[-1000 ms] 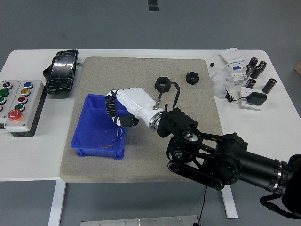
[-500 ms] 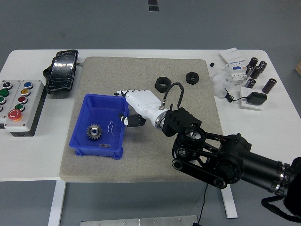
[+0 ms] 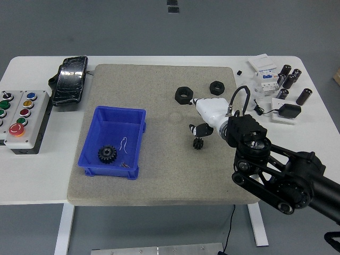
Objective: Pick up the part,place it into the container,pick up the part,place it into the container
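A blue bin (image 3: 139, 123) stands on the left part of the grey mat, with a black gear (image 3: 107, 154) lying inside it. A small black gear (image 3: 198, 143) lies on the mat right of the bin. My right hand (image 3: 202, 119), white with dark fingertips, hovers just above and behind this small gear. Its fingers are loosely spread and hold nothing, and its thumb (image 3: 201, 129) is close over the gear. Two black nuts (image 3: 184, 94) (image 3: 217, 87) lie on the mat behind the hand. My left arm is out of view.
A button box (image 3: 18, 119) and a black pad (image 3: 70, 79) sit at the table's left. Small cylinders (image 3: 289, 79), a white module (image 3: 265, 69) and a black adapter (image 3: 290, 111) are at the right. A thin wire (image 3: 125, 143) lies in the bin.
My right hand released the black gear into the bin, then drew back to the right across the mat. It now sits over the small gear.
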You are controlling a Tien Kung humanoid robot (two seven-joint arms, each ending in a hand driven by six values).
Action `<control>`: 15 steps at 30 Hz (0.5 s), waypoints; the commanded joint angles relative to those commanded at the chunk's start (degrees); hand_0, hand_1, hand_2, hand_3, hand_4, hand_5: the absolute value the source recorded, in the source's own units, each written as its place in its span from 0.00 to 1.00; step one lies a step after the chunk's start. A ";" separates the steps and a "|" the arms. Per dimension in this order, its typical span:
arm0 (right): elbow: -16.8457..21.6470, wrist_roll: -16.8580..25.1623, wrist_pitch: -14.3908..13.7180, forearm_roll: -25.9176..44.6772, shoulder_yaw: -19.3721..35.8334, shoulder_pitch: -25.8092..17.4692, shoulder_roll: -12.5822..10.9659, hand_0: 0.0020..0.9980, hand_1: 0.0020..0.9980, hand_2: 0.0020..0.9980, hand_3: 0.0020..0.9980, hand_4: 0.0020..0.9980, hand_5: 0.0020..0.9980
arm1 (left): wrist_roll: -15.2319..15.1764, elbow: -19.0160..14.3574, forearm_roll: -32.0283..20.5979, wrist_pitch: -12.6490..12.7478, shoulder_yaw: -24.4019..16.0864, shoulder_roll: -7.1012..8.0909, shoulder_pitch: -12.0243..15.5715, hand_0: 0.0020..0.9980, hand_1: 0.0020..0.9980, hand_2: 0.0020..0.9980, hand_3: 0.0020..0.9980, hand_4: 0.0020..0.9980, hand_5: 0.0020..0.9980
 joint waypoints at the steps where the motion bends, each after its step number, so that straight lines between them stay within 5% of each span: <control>1: 0.54 0.00 0.89 0.20 -0.19 -0.38 -0.17 0.37 0.65 0.77 0.86 0.70 0.36 | -0.08 0.00 -0.04 -0.01 0.04 0.01 -0.03 0.63 0.63 0.61 0.64 0.61 0.35; 7: 1.71 0.00 4.06 1.74 -1.99 -1.88 -1.39 0.35 0.64 0.77 0.85 0.69 0.34 | -0.04 0.00 0.01 -0.07 0.06 -0.03 0.03 0.63 0.63 0.61 0.64 0.61 0.35; 15: -0.25 0.00 4.44 1.59 -2.75 -2.02 -1.47 0.35 0.62 0.75 0.82 0.67 0.34 | -0.07 0.00 0.09 -0.06 0.05 0.04 0.03 0.62 0.63 0.61 0.64 0.61 0.35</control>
